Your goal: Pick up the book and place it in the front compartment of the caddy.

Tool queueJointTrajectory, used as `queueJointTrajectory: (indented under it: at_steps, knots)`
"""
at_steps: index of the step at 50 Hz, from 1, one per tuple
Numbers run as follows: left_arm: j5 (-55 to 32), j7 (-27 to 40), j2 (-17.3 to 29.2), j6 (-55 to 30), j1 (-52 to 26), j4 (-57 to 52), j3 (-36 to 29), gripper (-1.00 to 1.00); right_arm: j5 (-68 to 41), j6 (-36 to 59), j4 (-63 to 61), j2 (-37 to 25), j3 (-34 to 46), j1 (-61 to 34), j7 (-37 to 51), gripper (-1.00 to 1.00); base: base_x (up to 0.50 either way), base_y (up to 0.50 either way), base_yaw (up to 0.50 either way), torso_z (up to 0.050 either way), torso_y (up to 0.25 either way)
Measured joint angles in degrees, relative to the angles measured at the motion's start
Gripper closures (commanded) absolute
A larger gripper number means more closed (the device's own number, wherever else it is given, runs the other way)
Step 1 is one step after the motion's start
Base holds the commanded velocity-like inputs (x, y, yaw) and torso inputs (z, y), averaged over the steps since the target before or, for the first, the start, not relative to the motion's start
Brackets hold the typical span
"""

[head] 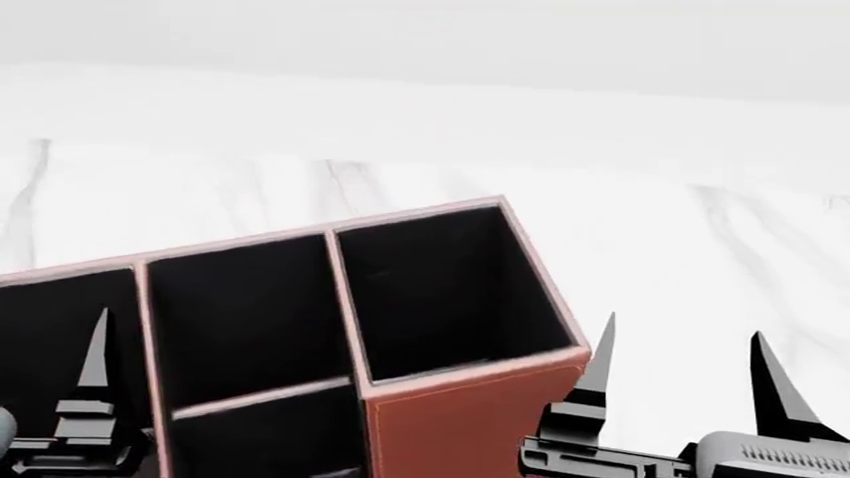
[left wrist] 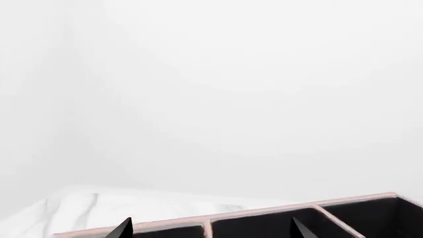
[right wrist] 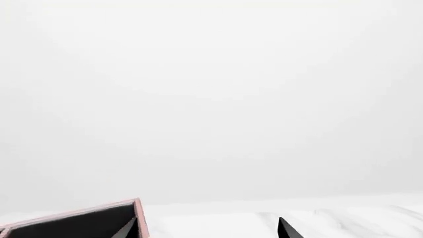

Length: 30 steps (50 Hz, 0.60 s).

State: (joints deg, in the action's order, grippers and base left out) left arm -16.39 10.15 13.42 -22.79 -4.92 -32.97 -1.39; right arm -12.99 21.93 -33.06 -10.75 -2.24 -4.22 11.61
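Note:
The caddy (head: pixel 465 428) is a reddish-brown box with black insides and pale pink rims, at the lower left of the head view. The book is not in any view. My left gripper (left wrist: pixel 213 228) is open and empty, its fingertips spread over the caddy's far rim (left wrist: pixel 264 212). Only one of its fingers (head: pixel 96 368) shows in the head view, over the caddy's left part. My right gripper (head: pixel 684 349) is open and empty just right of the caddy's tall end. In the right wrist view (right wrist: pixel 208 232), one fingertip is at the caddy's corner (right wrist: pixel 79 214).
The caddy stands on a white marble tabletop (head: pixel 664 229) that runs back to a plain white wall. Bare marble lies to the right of the caddy and behind it.

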Motion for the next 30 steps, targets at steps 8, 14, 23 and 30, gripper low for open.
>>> queueJointTrajectory:
  at_steps: [8,14,23,30]
  knots:
    - [-0.3,0.3,0.3,0.2,0.0,0.3,-0.2,-1.0,-0.1,-0.5,0.2,-0.3,0.2,0.0,0.3,-1.0,0.0,0.0,0.5,0.0,0.0]
    - [-0.5,0.6,0.5,0.4,0.0,0.4,-0.4,-1.0,-0.1,-0.7,0.3,-0.5,0.4,0.1,0.5,-1.0,0.0,0.0,0.5,0.0,0.0]
    - [-0.9,0.9,0.8,0.7,0.0,0.6,-0.6,-1.0,-0.4,-1.2,0.5,-1.0,0.8,0.1,0.9,-1.0,0.0,0.0,0.5,0.0,0.0]
    - [-1.4,1.1,1.0,0.7,0.0,0.8,-0.6,-1.0,-1.1,-1.2,0.8,-1.2,0.9,0.0,1.3,-1.0,-0.02,0.08,0.21,0.0,0.0]
